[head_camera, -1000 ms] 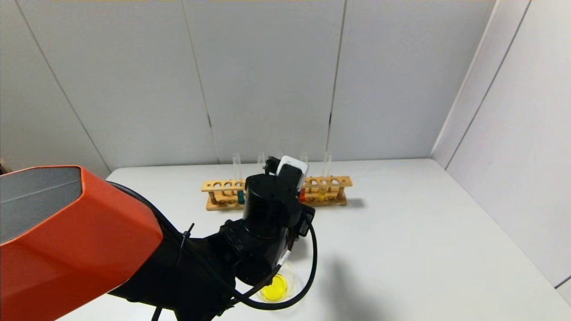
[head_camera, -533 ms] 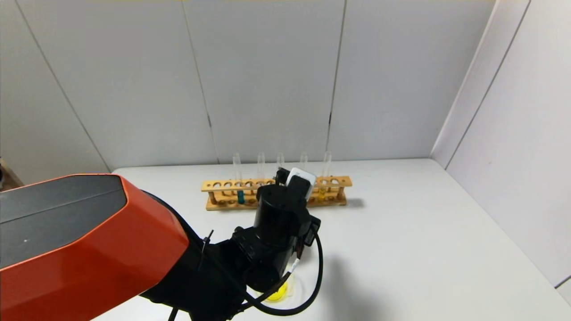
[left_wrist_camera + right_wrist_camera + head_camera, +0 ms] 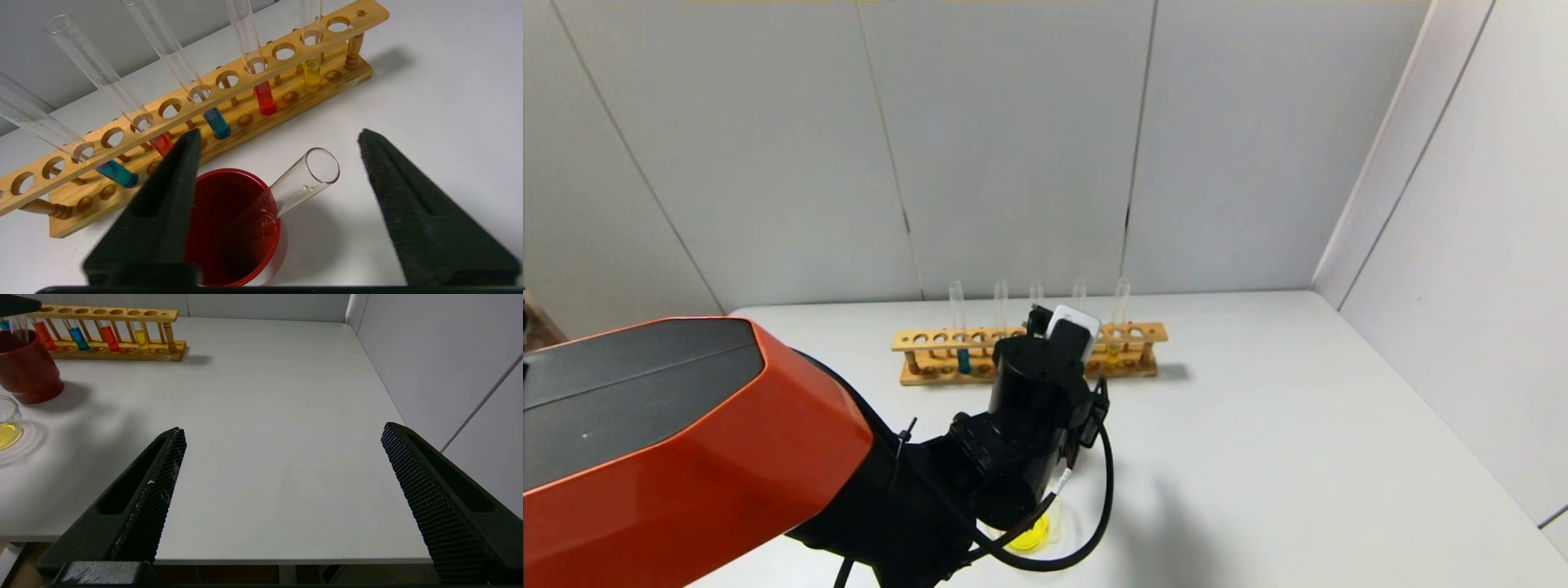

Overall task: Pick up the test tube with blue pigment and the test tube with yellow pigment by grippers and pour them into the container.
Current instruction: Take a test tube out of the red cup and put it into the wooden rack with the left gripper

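My left gripper (image 3: pixel 278 134) is open above a dark red cup (image 3: pixel 229 228) in front of the wooden rack (image 3: pixel 229 87). An empty clear tube (image 3: pixel 302 179) leans in the cup, between the fingers and untouched. Two tubes of blue liquid stand in the rack, one (image 3: pixel 216 122) near the middle, one (image 3: pixel 118 173) nearer one end. One tube of yellow liquid shows in the rack. The glass container (image 3: pixel 1033 535), holding yellow liquid, sits near the table's front, partly hidden by my left arm; it also shows in the right wrist view (image 3: pixel 6 424). My right gripper (image 3: pixel 282 428) is open and empty.
The rack also holds two orange-red tubes (image 3: pixel 265 100). In the head view the rack (image 3: pixel 1131 335) stands at the back of the white table. Wall panels close the back and right side. My right gripper hangs over the table's front right edge.
My left arm has opened its gripper and moved down a little, covering more of the container. Over the last half second it has hardly moved.
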You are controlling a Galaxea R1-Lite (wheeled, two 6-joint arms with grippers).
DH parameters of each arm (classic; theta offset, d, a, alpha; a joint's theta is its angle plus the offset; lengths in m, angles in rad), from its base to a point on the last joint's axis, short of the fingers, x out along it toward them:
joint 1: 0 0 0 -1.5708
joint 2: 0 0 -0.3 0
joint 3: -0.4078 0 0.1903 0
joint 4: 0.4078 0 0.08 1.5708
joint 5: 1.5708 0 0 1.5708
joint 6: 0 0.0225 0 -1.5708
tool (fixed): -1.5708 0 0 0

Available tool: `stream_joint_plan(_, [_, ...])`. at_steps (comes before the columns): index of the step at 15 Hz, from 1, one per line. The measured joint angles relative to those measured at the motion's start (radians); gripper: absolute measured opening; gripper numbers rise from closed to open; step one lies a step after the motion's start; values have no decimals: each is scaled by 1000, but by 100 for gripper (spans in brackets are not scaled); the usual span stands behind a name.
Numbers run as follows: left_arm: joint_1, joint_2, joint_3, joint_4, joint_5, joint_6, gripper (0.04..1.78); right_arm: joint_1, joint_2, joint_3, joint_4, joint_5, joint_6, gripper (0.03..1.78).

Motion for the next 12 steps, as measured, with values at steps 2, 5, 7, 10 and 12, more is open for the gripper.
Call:
stream_joint_plan(2, [0,0,-4,1,1,3,162,0,0,0,0,0,0,174])
stream_joint_plan(5, [4,-30,-24,25,2,11,175,0,0,0,0,0,0,174])
stream_joint_plan(7, [10,-84,-55,92,3,13,175,0,0,0,0,0,0,174])
stream_joint_plan(10, [13,-213,-122,248,7,14,175,0,0,0,0,0,0,174])
stream_joint_plan(12, [16,-331,-154,370,13,14,175,0,0,0,0,0,0,174])
